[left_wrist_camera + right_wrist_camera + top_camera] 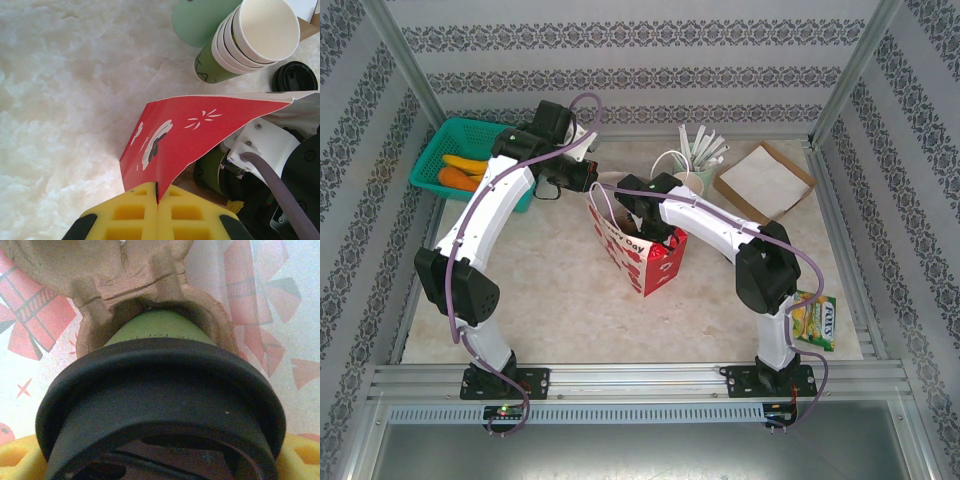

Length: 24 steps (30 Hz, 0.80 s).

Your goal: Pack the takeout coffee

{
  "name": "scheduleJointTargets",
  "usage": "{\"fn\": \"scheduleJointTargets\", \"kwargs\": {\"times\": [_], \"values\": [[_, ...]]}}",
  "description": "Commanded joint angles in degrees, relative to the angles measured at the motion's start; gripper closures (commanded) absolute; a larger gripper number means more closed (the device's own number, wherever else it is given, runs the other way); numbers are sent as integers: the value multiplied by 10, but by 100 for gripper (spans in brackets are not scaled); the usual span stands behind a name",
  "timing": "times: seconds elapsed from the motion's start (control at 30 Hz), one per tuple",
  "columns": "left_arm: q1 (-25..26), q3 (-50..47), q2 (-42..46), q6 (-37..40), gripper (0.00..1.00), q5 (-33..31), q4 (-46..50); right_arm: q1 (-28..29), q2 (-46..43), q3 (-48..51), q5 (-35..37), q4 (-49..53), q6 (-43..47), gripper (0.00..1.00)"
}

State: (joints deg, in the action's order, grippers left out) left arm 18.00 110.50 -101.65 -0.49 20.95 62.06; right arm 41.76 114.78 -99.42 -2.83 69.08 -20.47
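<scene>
A red paper bag (645, 258) stands mid-table. My left gripper (588, 182) is shut on its top rim; in the left wrist view the yellow pads (130, 215) pinch the red edge (185, 130). My right gripper (655, 232) reaches down inside the bag. The takeout coffee (155, 330), a green cup with a black lid (160, 385), sits in a brown pulp carrier (100, 285) on the bag's floor. The lid spans the gap between my right fingertips (12, 460), which press its sides. Part of the cup (212, 172) shows under the bag's rim.
A nested stack of green cups (240, 45) and a loose black lid (295, 76) lie behind the bag. A green basket (455, 150) stands back left, a cardboard tray (765, 180) back right, and a snack packet (815, 318) near the right arm's base.
</scene>
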Motion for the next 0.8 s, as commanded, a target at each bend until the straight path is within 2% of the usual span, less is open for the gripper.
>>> {"fn": "scheduleJointTargets", "kwargs": {"times": [0.0, 0.77], "values": [[0, 11, -7, -2, 100, 8, -11, -6, 75, 47, 7, -7, -6, 71], [1, 15, -9, -1, 100, 7, -7, -6, 98, 29, -4, 19, -1, 71]]}}
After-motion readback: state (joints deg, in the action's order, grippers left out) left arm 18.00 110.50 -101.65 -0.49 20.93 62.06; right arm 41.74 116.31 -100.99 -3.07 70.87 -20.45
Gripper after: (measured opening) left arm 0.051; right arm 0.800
